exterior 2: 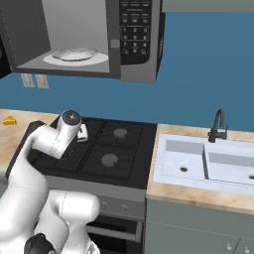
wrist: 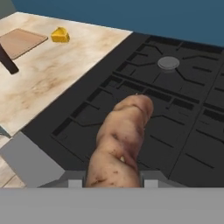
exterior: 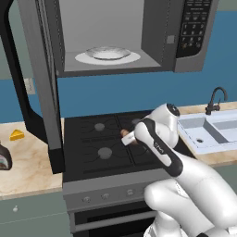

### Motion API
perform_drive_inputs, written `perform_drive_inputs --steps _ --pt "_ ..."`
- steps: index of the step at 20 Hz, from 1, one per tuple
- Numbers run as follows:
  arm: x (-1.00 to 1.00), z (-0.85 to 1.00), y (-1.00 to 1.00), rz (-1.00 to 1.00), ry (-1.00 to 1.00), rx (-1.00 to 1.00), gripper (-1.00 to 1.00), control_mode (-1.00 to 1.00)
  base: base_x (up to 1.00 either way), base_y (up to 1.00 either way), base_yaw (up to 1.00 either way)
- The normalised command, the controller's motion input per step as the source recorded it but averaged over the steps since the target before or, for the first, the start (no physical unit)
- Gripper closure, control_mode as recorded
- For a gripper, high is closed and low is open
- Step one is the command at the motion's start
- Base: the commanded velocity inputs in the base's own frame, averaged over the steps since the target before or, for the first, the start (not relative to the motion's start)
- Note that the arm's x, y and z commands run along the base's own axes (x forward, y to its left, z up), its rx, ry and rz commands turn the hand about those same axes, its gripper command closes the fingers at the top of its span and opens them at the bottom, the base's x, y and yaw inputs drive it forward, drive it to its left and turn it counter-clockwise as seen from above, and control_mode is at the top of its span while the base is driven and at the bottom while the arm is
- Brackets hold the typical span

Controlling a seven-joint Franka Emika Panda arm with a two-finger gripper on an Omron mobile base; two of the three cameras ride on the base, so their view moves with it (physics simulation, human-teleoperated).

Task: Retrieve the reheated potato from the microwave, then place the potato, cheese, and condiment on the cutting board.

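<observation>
Tan-brown and knobbly, the potato [wrist: 120, 142] runs up from 6 o'clock in the hand view, pinched between the jaws of the gripper [wrist: 111, 180] above the black stove [wrist: 175, 109]; in the left base view a sliver of it [exterior: 125, 134] peeks out at the gripper [exterior: 128, 137], over the burners; the microwave [exterior: 185, 41] hangs open at 12 o'clock above the stove, its white plate [exterior: 108, 55] holding an empty shiny dish; the cheese [wrist: 60, 35] lies on the marble counter [wrist: 57, 74] at 10 o'clock in the hand view, just beside the cutting board [wrist: 19, 41]; the condiment [exterior: 4, 158] stands on that counter at 9 o'clock in the left base view; the sink [exterior 2: 203, 161] sits at 3 o'clock in the right base view.
</observation>
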Motion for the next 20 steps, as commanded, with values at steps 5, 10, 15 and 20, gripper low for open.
perform_drive_inputs --steps 5,10,15,20 --pt "0.14 -0.1 0.04 0.0 0.0 0.0 1.0 -1.0 0.0 0.0 0.0" --pt "0.0 0.0 0.0 0.0 0.0 0.0 1.0 -1.0 0.0 0.0 0.0" --pt "0.0 0.0 0.0 0.0 0.0 0.0 1.0 -1.0 0.0 0.0 0.0" --pt "0.0 0.0 0.0 0.0 0.0 0.0 1.0 -1.0 0.0 0.0 0.0"
